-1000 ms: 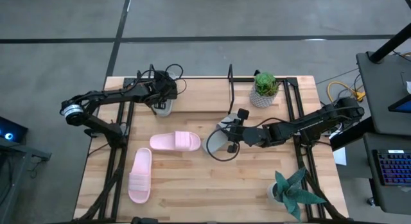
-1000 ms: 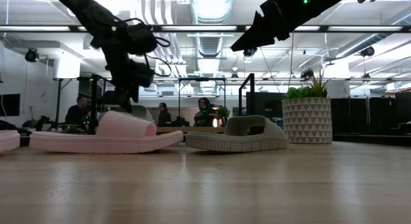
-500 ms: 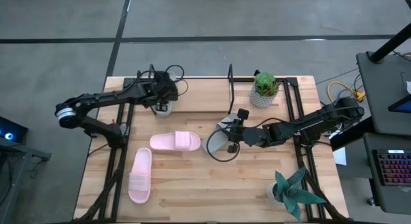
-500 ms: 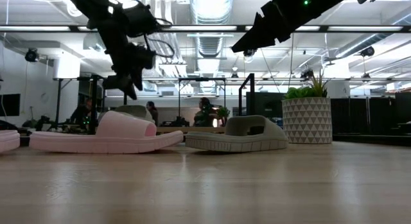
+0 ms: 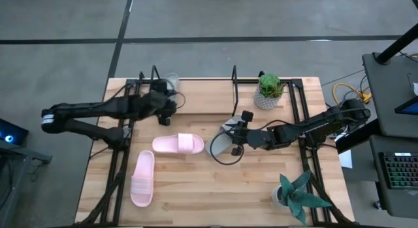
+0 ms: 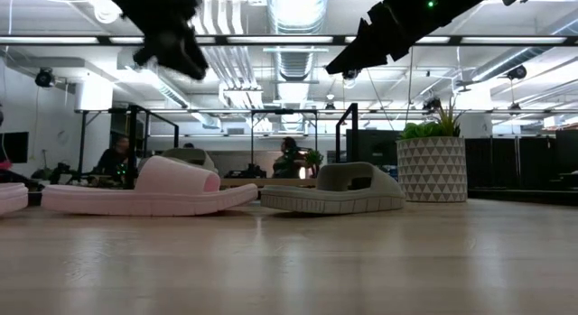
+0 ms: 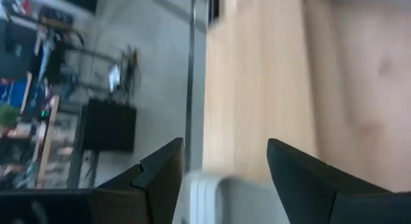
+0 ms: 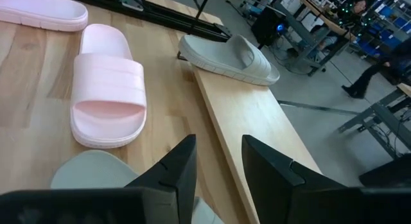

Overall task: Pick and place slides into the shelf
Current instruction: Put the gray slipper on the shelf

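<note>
A grey slide (image 5: 171,80) lies across the light wood base (image 8: 257,134) of the black wire shelf (image 5: 234,78) at its left end; it also shows in the right wrist view (image 8: 228,54). My left gripper (image 5: 168,104) is open and empty, raised above the slide's near end (image 7: 225,144). The second grey slide (image 5: 221,143) lies on the table at mid-right. My right gripper (image 5: 230,136) hovers open over it, well clear in the low view (image 6: 348,60). Two pale pink slides (image 5: 178,144) (image 5: 142,179) lie on the table at left centre.
A potted plant in a white patterned pot (image 5: 269,91) stands at the far right by the shelf's right loop. A second plant (image 5: 297,195) stands at the near right. Black side rails (image 5: 124,143) (image 5: 304,136) run along both sides. People sit in the room beyond (image 6: 113,157).
My left gripper has risen from just over the grey slide on the shelf and drawn back toward the table's near side. The grey slide stays on the shelf base. My right arm has kept still.
</note>
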Motion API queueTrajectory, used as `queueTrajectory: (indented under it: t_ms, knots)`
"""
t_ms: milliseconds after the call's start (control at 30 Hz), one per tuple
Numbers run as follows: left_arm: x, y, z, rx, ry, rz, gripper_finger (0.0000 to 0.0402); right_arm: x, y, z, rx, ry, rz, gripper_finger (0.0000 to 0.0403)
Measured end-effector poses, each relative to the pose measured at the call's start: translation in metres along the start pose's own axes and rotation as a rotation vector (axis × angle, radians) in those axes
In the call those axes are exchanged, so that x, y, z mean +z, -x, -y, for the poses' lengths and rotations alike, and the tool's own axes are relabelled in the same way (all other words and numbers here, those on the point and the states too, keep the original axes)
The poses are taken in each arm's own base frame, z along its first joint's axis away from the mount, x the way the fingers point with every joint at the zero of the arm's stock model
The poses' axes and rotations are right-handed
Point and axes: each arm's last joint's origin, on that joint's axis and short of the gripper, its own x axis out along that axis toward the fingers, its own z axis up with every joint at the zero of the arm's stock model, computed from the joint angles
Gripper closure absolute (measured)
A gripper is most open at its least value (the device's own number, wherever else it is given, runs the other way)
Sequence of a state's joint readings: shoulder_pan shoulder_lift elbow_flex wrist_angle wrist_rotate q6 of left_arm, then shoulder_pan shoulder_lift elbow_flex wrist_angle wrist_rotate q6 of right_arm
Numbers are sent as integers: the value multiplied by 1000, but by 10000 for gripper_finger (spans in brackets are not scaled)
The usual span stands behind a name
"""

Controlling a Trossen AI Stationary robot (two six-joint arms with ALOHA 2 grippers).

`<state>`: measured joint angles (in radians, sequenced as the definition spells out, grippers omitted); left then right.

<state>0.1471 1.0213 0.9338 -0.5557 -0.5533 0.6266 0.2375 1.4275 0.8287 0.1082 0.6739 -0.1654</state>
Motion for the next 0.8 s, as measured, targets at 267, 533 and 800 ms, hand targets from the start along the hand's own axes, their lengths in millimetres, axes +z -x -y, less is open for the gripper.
queueTrajectory:
  t_ms: [267, 533, 800]
  knots:
    - [15, 65, 6, -82, 165, 305, 194, 0, 0, 0, 0, 3, 0, 289]
    - [27, 99, 21, -240, 297, 470, 194, 0, 0, 0, 0, 0, 0, 289]
    - [29, 113, 34, -323, 333, 506, 194, 0, 0, 0, 0, -22, 0, 289]
